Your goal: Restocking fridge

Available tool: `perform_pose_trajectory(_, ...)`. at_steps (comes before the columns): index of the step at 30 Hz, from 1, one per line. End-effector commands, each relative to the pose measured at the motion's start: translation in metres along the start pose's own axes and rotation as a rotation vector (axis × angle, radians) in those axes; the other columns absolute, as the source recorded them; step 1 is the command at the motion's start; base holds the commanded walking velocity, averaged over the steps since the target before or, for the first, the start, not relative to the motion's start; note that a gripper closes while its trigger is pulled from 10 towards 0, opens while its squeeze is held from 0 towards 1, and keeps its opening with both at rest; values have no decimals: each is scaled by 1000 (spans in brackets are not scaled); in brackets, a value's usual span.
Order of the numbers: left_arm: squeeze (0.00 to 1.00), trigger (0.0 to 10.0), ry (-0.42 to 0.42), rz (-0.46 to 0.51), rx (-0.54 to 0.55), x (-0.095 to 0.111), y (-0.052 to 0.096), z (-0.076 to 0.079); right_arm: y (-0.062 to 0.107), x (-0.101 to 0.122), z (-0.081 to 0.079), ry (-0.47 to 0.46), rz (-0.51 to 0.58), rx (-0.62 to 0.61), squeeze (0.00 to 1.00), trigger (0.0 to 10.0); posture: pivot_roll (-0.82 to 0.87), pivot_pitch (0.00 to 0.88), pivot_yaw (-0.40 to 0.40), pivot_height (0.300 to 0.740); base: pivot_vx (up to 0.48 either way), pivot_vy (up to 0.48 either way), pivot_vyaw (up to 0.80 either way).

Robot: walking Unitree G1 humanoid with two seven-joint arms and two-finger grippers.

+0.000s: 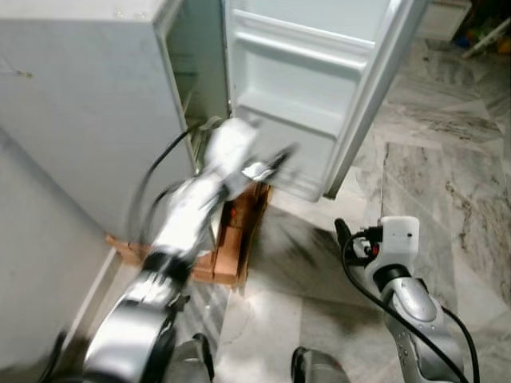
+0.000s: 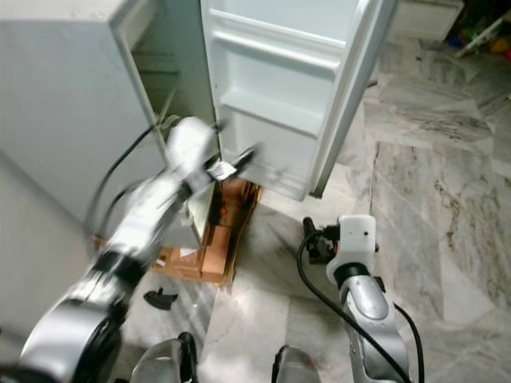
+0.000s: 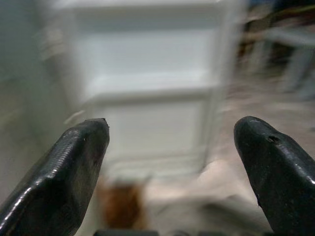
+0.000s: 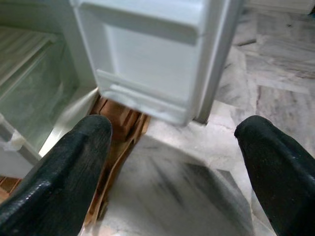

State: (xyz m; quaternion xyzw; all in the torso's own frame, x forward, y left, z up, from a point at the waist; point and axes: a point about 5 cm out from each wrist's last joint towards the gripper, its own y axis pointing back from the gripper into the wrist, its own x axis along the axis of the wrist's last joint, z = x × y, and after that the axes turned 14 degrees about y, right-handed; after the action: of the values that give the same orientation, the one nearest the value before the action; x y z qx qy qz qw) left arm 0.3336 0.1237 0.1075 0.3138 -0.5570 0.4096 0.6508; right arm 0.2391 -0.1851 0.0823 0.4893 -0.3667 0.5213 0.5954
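The white fridge [image 1: 80, 104] stands open, its door [image 1: 303, 72] swung toward me with bare white shelves. My left gripper [image 1: 279, 159] is raised and blurred, just in front of the door's lowest shelf [image 1: 299, 120]. In the left wrist view its fingers [image 3: 74, 162] stand wide apart with nothing between them. My right gripper [image 1: 343, 233] hangs low over the floor, to the right of the door. It is open and holds nothing; in the right wrist view the fingers [image 4: 74, 157] frame the door's bottom edge and the marble floor.
The fridge sits on a wooden base [image 1: 239, 231] that juts out at floor level. Grey marble floor [image 1: 447, 159] spreads to the right. A small black object [image 2: 160, 299] lies on the floor by the base. A wall [image 1: 32, 263] closes in the left side.
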Motion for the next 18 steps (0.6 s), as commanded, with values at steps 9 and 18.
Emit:
perform_pose_trajectory(9,0,10000,-27,102,286,6,56,-21,-23,27,0,-23,96,-37,0,10000,-40,122,-2,740,0,-27,-69)
perform_pose_trajectory(18,0,10000,-55,20,270,2,75,-23,-32,33,-8,-12,129,-2,0,10000,-32,92,-9,740,0,-417,-630)
